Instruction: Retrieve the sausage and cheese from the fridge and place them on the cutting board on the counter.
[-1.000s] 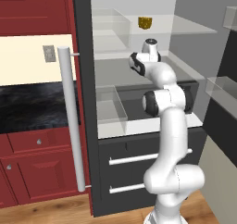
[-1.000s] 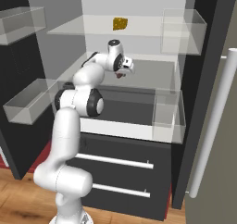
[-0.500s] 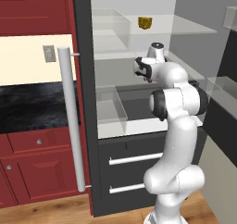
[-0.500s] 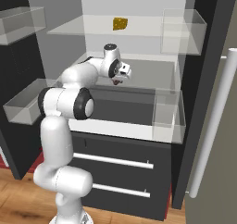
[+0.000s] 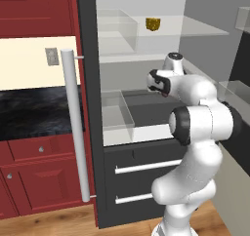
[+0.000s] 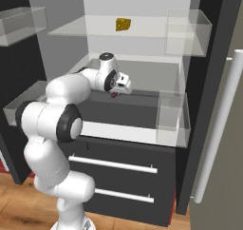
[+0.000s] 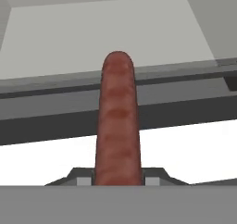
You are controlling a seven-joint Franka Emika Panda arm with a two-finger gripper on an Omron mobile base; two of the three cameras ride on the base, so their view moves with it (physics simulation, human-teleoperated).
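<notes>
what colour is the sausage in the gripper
Dark red-brown with darker mottled patches; the sausage shows best in the hand view.

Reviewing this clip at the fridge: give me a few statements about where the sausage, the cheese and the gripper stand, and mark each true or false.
1. The gripper is closed on the sausage. True.
2. The cheese lies on the upper fridge shelf. True.
3. The cheese is in the clear bin on the lower shelf. False: it sits on the upper shelf, above the arm.
4. The fridge is closed. False: it stands open, its pale interior showing.
5. The sausage sticks out beyond the fingertips in the hand view. True.
</notes>
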